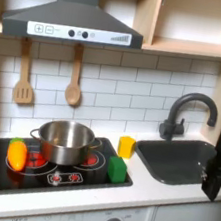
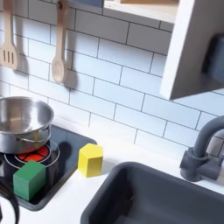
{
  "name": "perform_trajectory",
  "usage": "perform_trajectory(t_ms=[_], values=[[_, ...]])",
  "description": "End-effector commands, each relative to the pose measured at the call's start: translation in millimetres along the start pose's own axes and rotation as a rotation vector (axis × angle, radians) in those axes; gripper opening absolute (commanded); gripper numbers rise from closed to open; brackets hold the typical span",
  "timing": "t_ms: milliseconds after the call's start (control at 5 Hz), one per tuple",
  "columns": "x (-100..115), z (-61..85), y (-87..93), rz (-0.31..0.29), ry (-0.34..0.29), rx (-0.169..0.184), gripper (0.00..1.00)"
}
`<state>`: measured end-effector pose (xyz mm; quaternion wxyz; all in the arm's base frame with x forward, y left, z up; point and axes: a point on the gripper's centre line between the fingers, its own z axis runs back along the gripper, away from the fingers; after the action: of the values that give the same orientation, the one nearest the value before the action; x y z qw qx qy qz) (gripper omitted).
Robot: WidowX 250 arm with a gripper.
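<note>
We see the black gripper (image 1: 216, 180) at the table's right edge, over the dark moulded sink (image 1: 176, 158); we cannot tell how open it is. Nearby stands a yellow block (image 1: 126, 145).

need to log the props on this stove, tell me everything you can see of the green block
The green block is a small, plain cube-like piece, matte and solid green, looking like painted wood or plastic. It sits flat and upright on the front right corner of the black stove top in the first exterior view, beside a red burner ring. In the second exterior view its top face is lighter than its sides. It stands apart from the silver pot and the yellow block; nothing rests on it.
</note>
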<state>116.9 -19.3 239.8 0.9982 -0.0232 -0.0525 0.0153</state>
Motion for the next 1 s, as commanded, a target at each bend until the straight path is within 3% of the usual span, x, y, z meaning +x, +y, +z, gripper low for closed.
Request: perform_trajectory(t_ms=[0, 200, 400, 800], values=[[0, 0.0, 0.0, 0.000, 0.000, 0.000, 1.00], [19, -2.9, 17.0, 0.035, 0.021, 0.016, 1.00], [27, -15.4, 20.5, 0.055, 0.065, 0.019, 1.00], [48, -19.1, 25.5, 0.070, 0.045, 0.027, 1.00]])
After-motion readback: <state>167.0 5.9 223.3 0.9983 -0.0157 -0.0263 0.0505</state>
